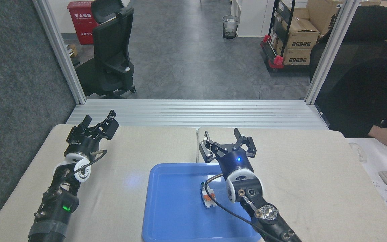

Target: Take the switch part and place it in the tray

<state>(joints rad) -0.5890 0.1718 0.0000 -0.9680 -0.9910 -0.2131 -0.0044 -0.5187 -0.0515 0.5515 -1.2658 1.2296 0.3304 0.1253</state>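
Switch part [207, 196] lies loose in the tray [173, 208], below and nearer than the right gripper [227, 143], well apart from it. Its jaws are spread wide, empty. Left gripper [98, 125] is parted too, empty, far left.

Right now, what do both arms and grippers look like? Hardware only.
Both arms are black. The left gripper has black fingers on a black body, a white ring at the wrist, a thin black cable loop beside it and a green light lower down the arm. The right gripper is black with a blue light, a white wrist ring, silver joint caps and a black cable.
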